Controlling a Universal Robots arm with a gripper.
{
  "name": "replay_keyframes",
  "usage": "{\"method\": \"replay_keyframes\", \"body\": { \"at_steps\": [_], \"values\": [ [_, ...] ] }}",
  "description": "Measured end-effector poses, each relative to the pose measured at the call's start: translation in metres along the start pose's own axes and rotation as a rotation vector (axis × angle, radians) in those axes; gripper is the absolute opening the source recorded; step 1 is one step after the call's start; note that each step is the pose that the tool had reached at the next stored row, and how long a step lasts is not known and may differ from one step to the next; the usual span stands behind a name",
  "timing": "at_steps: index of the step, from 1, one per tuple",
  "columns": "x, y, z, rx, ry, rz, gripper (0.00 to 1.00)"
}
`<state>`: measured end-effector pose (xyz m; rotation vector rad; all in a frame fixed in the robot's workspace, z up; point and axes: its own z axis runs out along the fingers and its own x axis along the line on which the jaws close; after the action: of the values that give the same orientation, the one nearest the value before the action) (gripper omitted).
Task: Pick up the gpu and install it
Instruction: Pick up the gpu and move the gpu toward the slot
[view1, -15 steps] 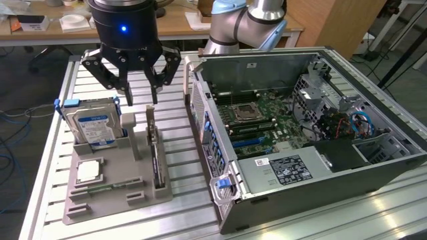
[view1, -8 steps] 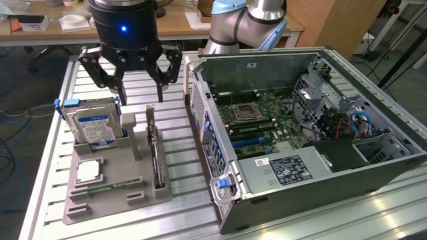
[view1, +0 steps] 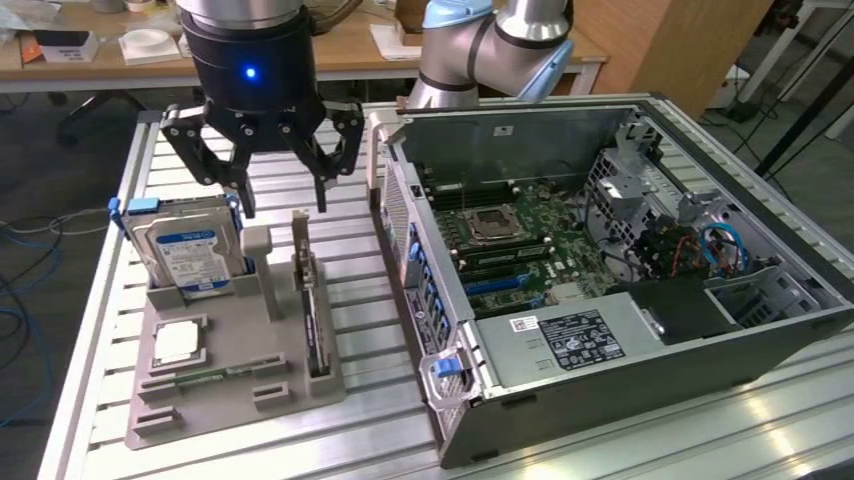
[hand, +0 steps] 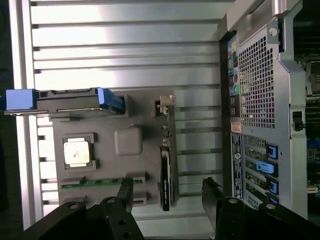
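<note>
The gpu is a thin black card standing on its long edge in a slot of the grey holder, its silvery bracket at the far end. In the wrist view the gpu runs lengthwise between the two black fingers. My gripper hangs above the holder, over the card's bracket end and clear of it. Its fingers are spread apart with nothing between them. In the wrist view, the gripper straddles the card's line from above.
A silver hard drive with blue rails stands upright in the holder beside the gpu. A processor and a green memory stick lie nearer the front. The open computer case lies on the exterior view's right, motherboard exposed.
</note>
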<state>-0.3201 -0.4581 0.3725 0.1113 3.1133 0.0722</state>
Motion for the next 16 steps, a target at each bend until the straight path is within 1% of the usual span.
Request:
{"method": "replay_keyframes", "body": {
  "at_steps": [6, 16],
  "values": [
    [0.0001, -0.0004, 0.0099, 0.0000, 0.0000, 0.000, 0.66],
    [-0.0003, -0.0003, 0.0100, 0.0000, 0.0000, -0.001, 0.66]
  ]
}}
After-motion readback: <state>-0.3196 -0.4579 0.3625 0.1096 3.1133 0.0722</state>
